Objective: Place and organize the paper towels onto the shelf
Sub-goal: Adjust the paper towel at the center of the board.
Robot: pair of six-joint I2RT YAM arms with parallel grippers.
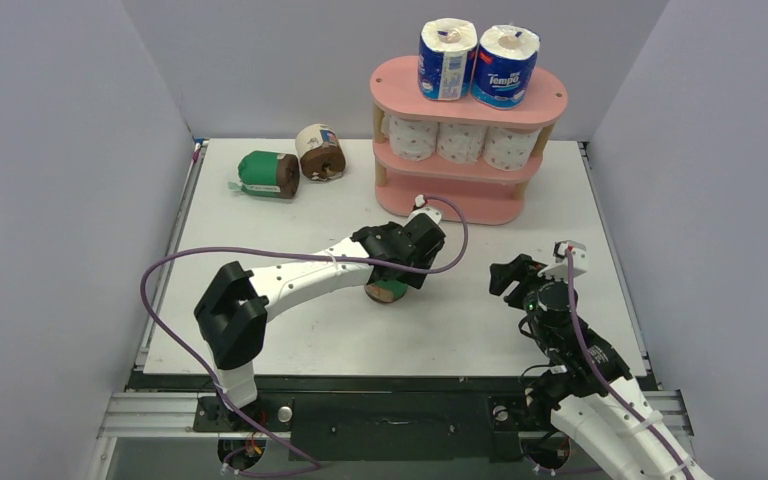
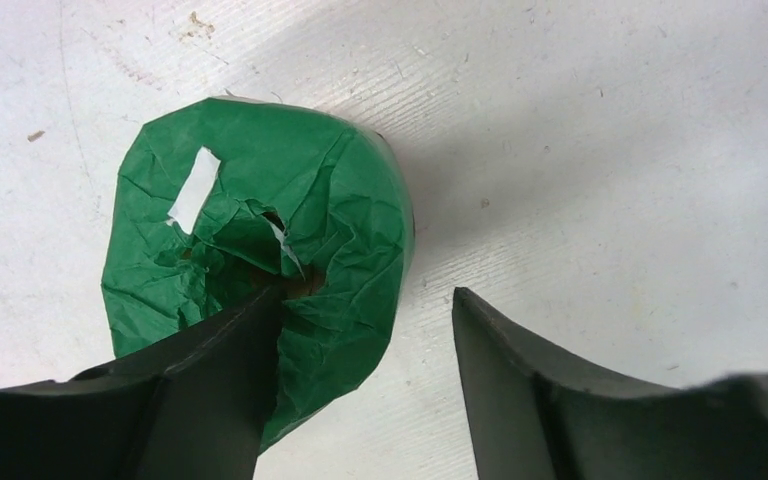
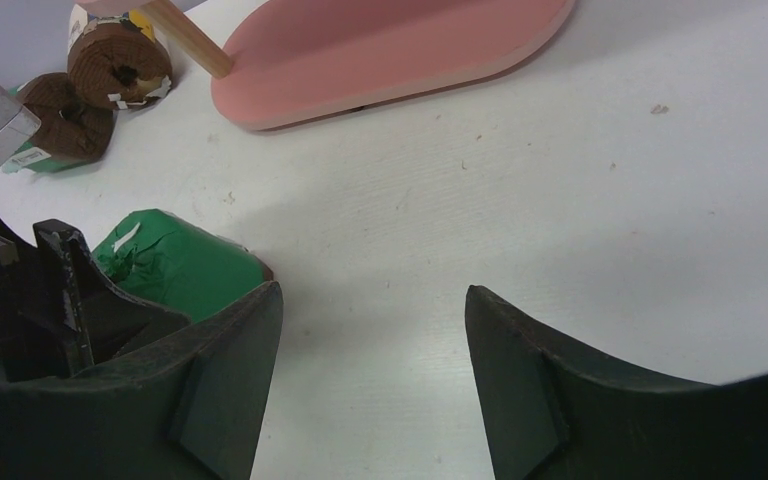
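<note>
Now your left gripper [image 2: 365, 300] hangs, jaws apart, over a green-wrapped roll [image 2: 250, 190] on the table [image 2: 610, 150]; your right gripper [image 3: 372, 295] is spread too, empty.

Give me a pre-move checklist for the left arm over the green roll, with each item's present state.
1. Left gripper open: ok.
2. Green roll centred between its jaws: not ok; one finger overlaps the roll's end, the other stands beside it.
3. Right gripper open, empty, apart from that roll: ok.
4. Shelf bottom tier free: ok.
5. Second green roll and cream roll lying far left, off the way to the shelf: ok.
</note>
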